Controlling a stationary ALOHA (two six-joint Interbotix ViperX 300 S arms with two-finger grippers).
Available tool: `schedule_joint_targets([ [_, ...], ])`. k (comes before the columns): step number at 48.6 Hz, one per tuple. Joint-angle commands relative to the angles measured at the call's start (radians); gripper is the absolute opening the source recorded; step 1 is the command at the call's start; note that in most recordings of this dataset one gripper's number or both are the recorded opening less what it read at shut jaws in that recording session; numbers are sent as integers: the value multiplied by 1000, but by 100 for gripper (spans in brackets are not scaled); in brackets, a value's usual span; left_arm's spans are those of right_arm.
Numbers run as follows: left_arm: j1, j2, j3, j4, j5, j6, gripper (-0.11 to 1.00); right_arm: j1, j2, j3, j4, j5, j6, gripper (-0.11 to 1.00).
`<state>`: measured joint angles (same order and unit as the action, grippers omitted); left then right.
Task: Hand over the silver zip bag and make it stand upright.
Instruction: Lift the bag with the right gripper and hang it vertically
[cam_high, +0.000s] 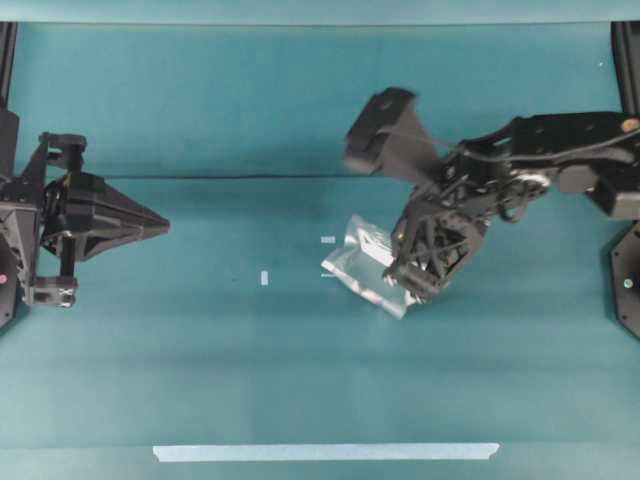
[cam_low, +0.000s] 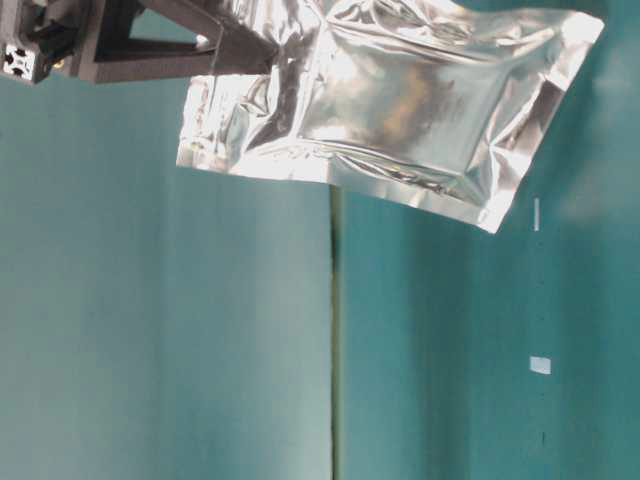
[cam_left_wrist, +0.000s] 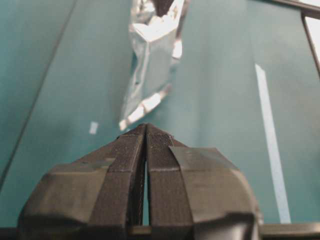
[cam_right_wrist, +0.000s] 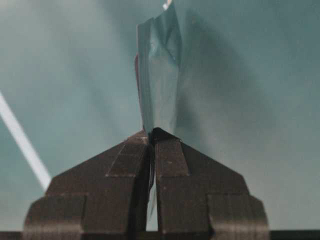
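- Overhead exterior view: the right gripper (cam_high: 408, 268) is pinching the silver zip bag (cam_high: 362, 264) by its edge, just right of the centre of the teal table (cam_high: 200, 380); the bag is sticking out toward nine o'clock from the fingers, probably so that its free end is offered to the other arm; the left gripper (cam_high: 160, 226) is sitting well apart at the nine o'clock side, its jaws pressed together and pointing at three o'clock toward the bag; a pale tape strip (cam_high: 325, 452) is lying along the six o'clock edge, and small tape marks (cam_high: 328, 240) are lying near the bag.
- Table-level exterior view: the bag (cam_low: 400, 100) is hanging clear of the table at twelve o'clock, tilted with one corner dipping toward five o'clock; dark fingers (cam_low: 235, 50) are gripping it from ten o'clock; lifting it this way is likely leaving room for a second grasp.
- Left wrist view: the left gripper (cam_left_wrist: 146, 131) is closed on nothing; the bag (cam_left_wrist: 150, 60) is showing edge-on ahead at twelve o'clock, so the arm seems lined up for the handover.
- Right wrist view: the right gripper (cam_right_wrist: 151, 134) is clamping the foil (cam_right_wrist: 159, 75) between its tips; the picture is hazy, so I cannot tell which edge is held.
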<state>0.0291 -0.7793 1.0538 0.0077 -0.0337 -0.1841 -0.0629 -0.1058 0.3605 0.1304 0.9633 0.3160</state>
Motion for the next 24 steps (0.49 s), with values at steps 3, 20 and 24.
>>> schedule_joint_targets([
  [3,2,0,-25,3,-2,2,-1,26,23,-87,-14,49,-120,4],
  [20,15,5,-21,3,-3,-2,44,32,92,-181,-60,104,-328,4],
  [24,20,8,-17,3,-3,-2,69,31,106,-193,-74,104,-350,4],
])
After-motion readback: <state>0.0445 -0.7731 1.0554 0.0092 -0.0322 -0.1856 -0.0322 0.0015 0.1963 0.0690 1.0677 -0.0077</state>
